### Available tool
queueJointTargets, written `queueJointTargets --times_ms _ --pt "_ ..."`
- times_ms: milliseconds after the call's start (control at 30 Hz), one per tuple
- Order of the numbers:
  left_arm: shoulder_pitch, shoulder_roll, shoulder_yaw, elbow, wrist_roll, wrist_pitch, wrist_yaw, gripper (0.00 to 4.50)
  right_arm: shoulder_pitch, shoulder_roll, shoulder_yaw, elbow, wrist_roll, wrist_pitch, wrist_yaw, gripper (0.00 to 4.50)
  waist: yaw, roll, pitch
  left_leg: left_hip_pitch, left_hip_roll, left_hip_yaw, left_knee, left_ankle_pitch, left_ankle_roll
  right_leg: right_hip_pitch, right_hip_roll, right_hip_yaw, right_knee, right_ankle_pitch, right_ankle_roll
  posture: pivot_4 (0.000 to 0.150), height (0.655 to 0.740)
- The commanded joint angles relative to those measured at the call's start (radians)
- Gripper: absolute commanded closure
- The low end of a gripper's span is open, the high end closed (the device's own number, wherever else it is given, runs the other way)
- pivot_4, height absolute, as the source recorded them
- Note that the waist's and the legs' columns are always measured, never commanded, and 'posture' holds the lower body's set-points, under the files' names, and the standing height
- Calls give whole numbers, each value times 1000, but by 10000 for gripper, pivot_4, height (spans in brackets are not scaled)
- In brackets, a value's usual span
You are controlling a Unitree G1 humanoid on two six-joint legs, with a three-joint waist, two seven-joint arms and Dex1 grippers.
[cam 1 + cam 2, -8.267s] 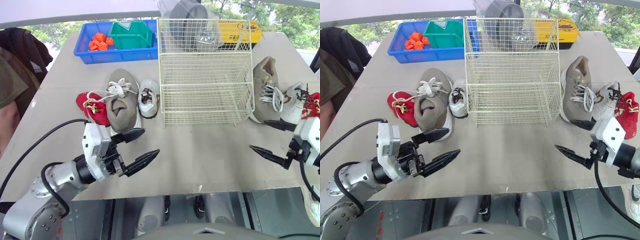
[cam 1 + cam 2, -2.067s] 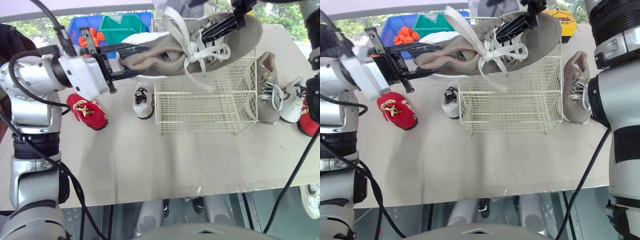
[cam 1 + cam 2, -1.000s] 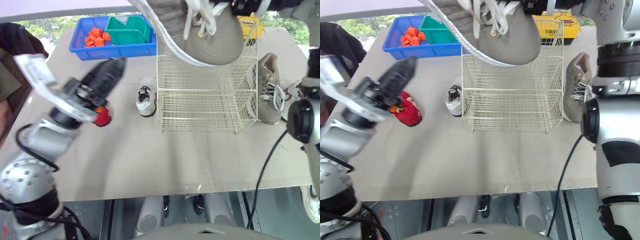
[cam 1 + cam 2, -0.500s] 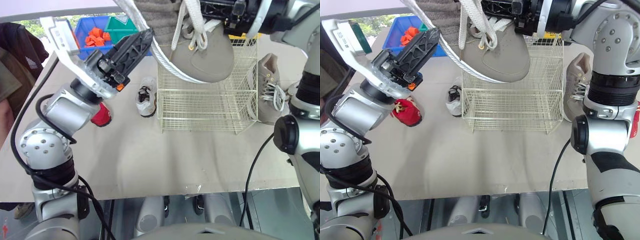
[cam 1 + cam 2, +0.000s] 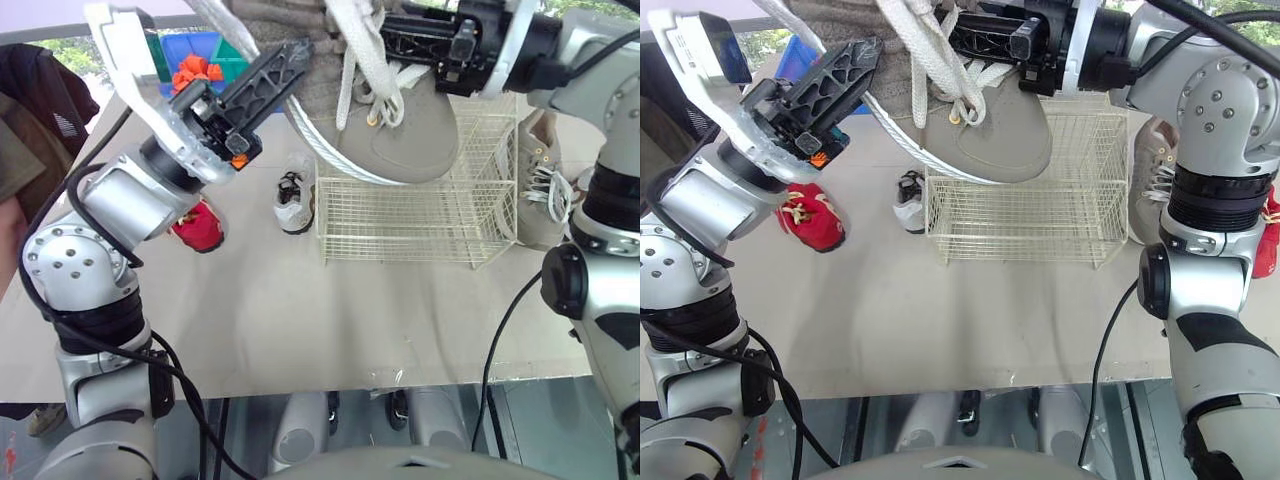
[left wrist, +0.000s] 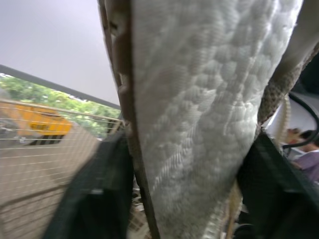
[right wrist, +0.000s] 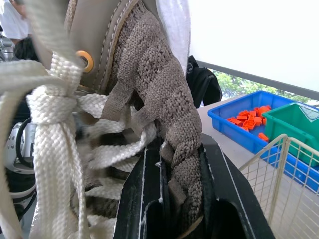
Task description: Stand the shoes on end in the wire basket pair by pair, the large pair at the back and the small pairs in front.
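Observation:
A large grey shoe (image 5: 405, 135) with white laces hangs toe-down above the cream wire basket (image 5: 410, 215). My right gripper (image 5: 965, 40) is shut on the shoe's knitted collar (image 7: 174, 114), one finger on each side. My left gripper (image 5: 275, 70) reaches in at the heel, and its fingers (image 6: 99, 199) press both sides of the white sole (image 6: 199, 99). The matching grey shoe (image 5: 540, 180) lies on the table right of the basket. A small white shoe (image 5: 295, 195) and a red shoe (image 5: 200, 228) lie left of the basket. Another red shoe (image 5: 1268, 235) lies at the far right.
A blue bin (image 5: 190, 70) with orange pieces stands at the back left of the table. A person in dark clothes (image 5: 30, 110) stands at the left edge. The grey table (image 5: 350, 310) has bare room in front of the basket.
My left arm swung up from over the table to the shoe's heel and its fingers closed in on the sole. The shoe has sunk a little toward the basket.

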Motion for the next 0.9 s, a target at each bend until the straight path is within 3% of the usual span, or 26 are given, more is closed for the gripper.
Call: queueJointTargets --times_ms 33,233,267,367,467,600,767,900 --pt "-53 43 21 13 63 0 -81 27058 46 -14 -70 -113 48 -66 -10 30963 1 0 0 0 0 0 0 0 0 0 0 0 0 0 0 1500 7400" --pt "-198 138 8 180 252 -22 -341 27140 322 -71 -149 -373 84 -197 -7 2121 2 -2 -1 -1 -1 2 0 0 0 0 1 -2 -1 0 0 1500 7400" --pt "-233 143 0 218 282 -27 -381 27141 370 -71 -179 -405 97 -223 -11 0 3 -2 -1 -1 -1 2 0 0 0 0 1 -1 -1 0 1 1500 7400" --pt "-375 145 -62 379 442 -91 -539 27142 619 -129 -238 -558 46 -335 25 0 10 -3 -2 -1 -1 2 0 0 0 2 1 -4 -2 -1 2 1500 7400" --pt "-493 121 -124 532 598 -181 -677 27144 803 -69 -309 -639 78 -457 -4 0 9 -4 -2 0 -2 2 0 0 0 3 1 -4 -3 -2 3 1500 7400" --pt "-686 37 -223 830 862 -470 -846 27149 1034 -89 -374 -774 133 -447 -74 0 5 -5 -2 0 -2 1 0 0 0 3 2 -3 -2 -2 3 1500 7400" --pt "-893 -61 -268 1217 1097 -804 -941 27644 1170 -122 -388 -844 149 -482 -148 0 2 -6 -1 0 -2 4 1 -1 1 2 2 -1 -3 -2 3 1500 7400" --pt "-977 -110 -271 1400 1199 -910 -993 27661 1230 -137 -393 -884 180 -506 -209 0 1 -6 -1 0 -2 3 1 -3 5 2 1 1 -3 -3 4 1500 7400"
